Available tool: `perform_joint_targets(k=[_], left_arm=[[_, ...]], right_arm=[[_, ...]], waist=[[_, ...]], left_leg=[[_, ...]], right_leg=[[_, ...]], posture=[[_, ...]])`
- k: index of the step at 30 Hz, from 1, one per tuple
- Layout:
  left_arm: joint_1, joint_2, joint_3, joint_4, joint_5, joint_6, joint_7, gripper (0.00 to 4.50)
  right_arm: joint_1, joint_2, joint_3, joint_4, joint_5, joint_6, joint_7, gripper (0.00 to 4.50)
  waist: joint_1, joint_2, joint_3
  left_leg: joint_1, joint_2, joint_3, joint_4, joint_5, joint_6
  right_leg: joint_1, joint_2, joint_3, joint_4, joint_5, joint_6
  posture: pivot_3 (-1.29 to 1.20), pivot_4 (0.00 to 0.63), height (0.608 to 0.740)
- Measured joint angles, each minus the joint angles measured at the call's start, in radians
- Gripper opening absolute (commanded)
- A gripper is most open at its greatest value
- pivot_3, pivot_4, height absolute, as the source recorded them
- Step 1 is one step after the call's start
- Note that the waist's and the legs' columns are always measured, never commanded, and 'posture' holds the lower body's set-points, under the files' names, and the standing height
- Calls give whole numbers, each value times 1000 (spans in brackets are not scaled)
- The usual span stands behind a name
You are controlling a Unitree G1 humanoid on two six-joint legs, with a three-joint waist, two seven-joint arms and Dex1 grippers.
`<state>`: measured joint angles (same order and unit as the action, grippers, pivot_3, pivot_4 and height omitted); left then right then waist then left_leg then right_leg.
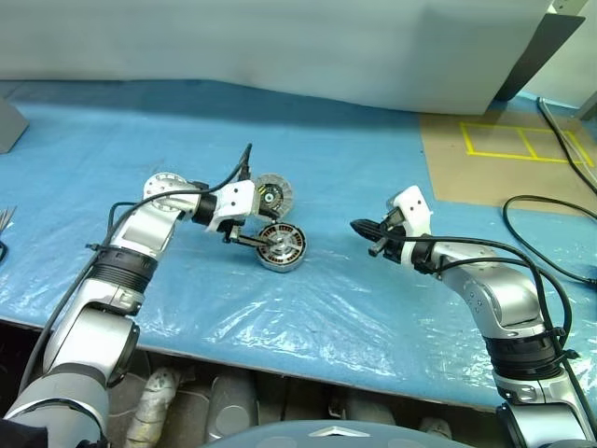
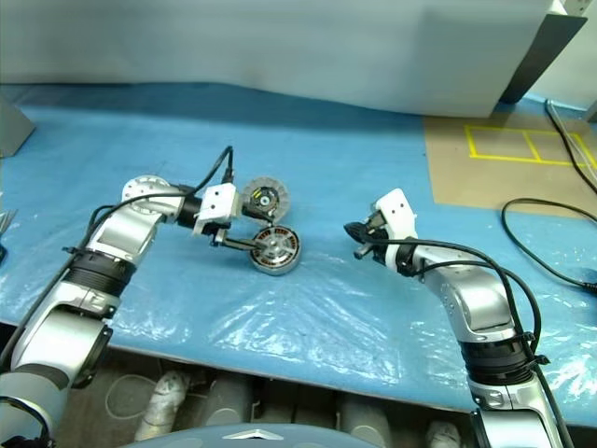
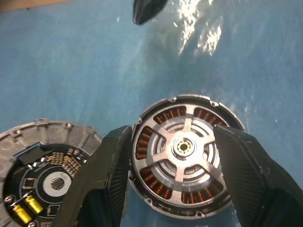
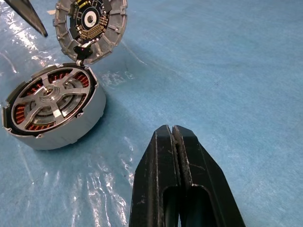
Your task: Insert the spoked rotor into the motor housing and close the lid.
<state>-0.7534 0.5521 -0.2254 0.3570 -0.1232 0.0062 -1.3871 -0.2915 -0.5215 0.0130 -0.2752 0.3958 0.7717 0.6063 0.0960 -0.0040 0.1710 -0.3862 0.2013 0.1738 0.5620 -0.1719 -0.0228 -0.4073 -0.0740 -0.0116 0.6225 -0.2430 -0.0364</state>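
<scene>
Left gripper: nearest the wrist camera; its two black fingers stood apart on either side of the motor housing, close beside the rim. Contact could not be confirmed, so whether it clasped or had let go could not be told.
Motor housing: rested on the blue sheet near table centre, tilted slightly, copper coils visible around a silver hub.
Spoked rotor: sat inside the housing, spokes level with the coil ring. Judged: insertion step complete.
Lid: round finned cover with a circuit board on its inner face, at 12 o'clock from the housing, just beside its rim and standing open with that face exposed. Judged: closing step remained.
Right gripper: fingers pressed together, empty, at 3 o'clock from the housing and well apart from it, hovering over the sheet.
Progress: roughly halfway; the lid had yet to be swung or set over the housing and seated.
Markings: no brand, label or legible writing on any part; board components were too small to read.
Surroundings: yellow tape lines on the brown board at 2 o'clock; black cable at 3 o'clock.
</scene>
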Motion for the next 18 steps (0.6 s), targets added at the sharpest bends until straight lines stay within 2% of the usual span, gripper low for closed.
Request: perform_joint_targets(k=[5,9,14,18], left_arm=[[-13,18,68,-36,-82,111,7,2860],[-6,22,121,-41,-123,202,70,2860],[3,9,201,-7,-171,316,186,2860],[10,20,284,-9,-254,432,213,2860]], right_arm=[[-32,8,17,-30,26,3,42,0],[-138,55,122,-2,19,-12,98,0],[-213,145,252,197,-17,-60,171,0],[-266,200,256,316,-16,-74,209,0]], waist=[[-5,0,0],[-9,0,0],[-4,0,0],[-3,0,0]], left_leg=[[1,0,0,0,0,0],[1,0,0,0,0,0],[-2,0,-1,1,0,0],[-4,0,-1,2,0,0]], right_leg=[[0,0,1,0,0,0],[0,1,0,1,0,0],[0,0,-1,0,0,0],[-1,0,-2,0,0,0]], posture=[[0,150,740],[0,150,740],[0,150,740],[0,150,740]])
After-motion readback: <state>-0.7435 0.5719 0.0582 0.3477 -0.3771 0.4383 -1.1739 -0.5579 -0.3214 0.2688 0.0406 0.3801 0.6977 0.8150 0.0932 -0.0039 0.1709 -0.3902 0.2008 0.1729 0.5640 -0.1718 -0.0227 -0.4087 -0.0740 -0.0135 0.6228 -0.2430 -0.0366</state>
